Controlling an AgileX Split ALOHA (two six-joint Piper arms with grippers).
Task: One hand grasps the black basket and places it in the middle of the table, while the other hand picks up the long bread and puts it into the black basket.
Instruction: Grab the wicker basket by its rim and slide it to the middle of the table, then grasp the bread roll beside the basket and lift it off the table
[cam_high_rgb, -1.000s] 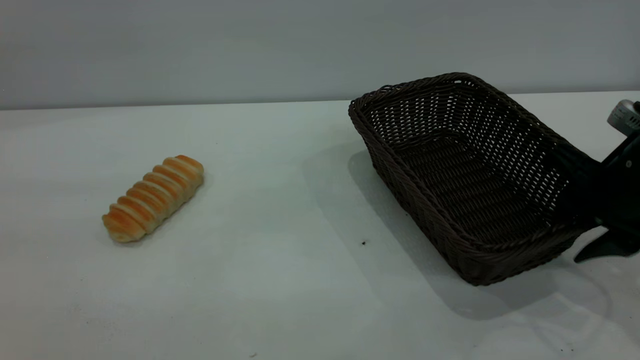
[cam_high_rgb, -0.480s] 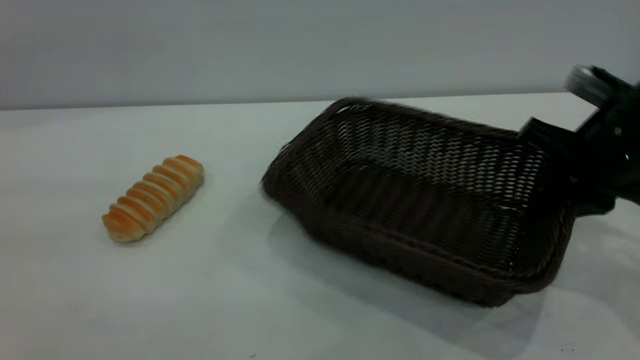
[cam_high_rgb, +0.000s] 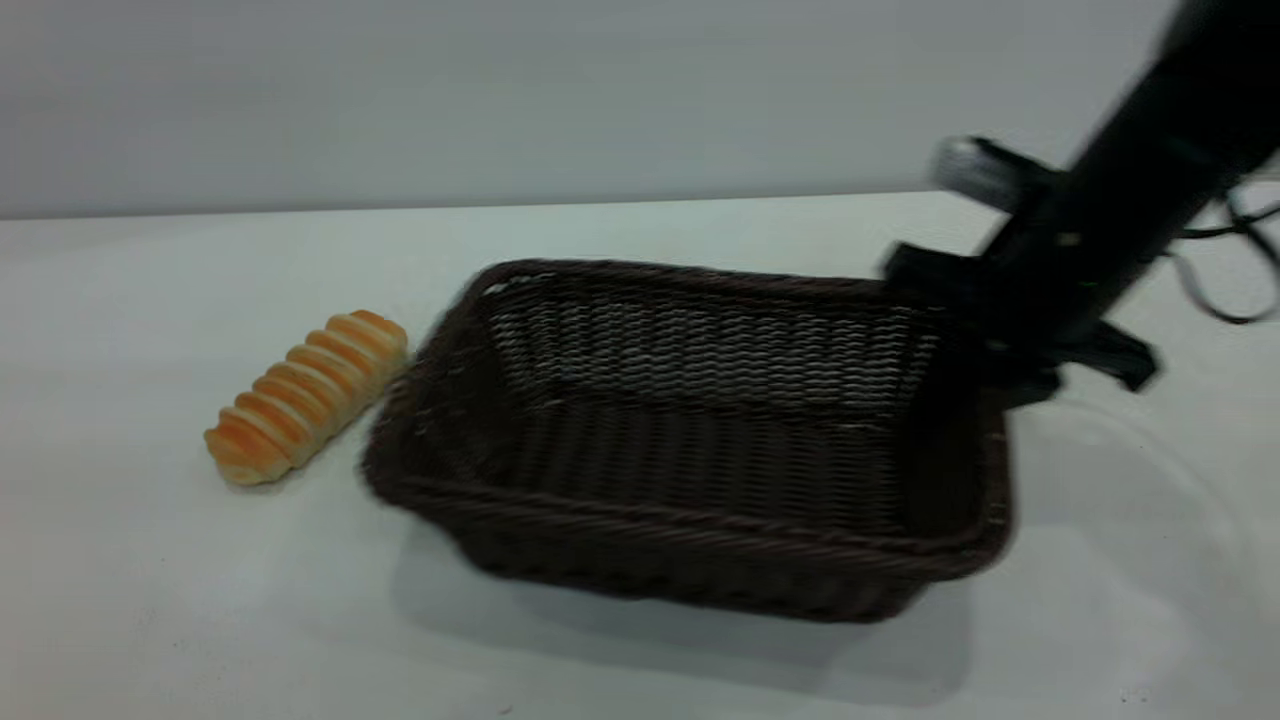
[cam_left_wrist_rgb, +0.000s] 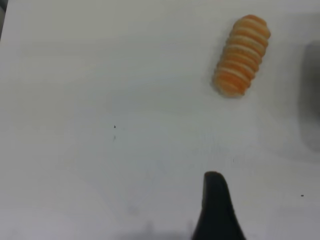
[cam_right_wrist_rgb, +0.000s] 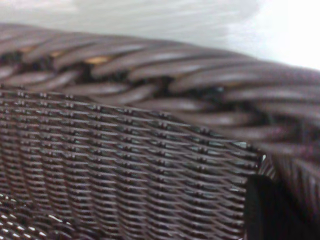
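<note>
One black basket (cam_high_rgb: 690, 440) dragged left, nr long bread (cam_high_rgb: 307, 396)

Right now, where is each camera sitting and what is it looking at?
Exterior view: outside the rig, facing across the table at the black basket, long bread and right hand.
Left wrist view: above the table, looking down at the bread; one finger of the left hand shows.
Right wrist view: pressed against the basket's rim.
Exterior and left wrist share the bread.

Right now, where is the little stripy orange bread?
In the exterior view, the small striped golden-orange bread roll lies on the white table at the left, just beside the left end of the dark woven wicker basket, not inside it.
</note>
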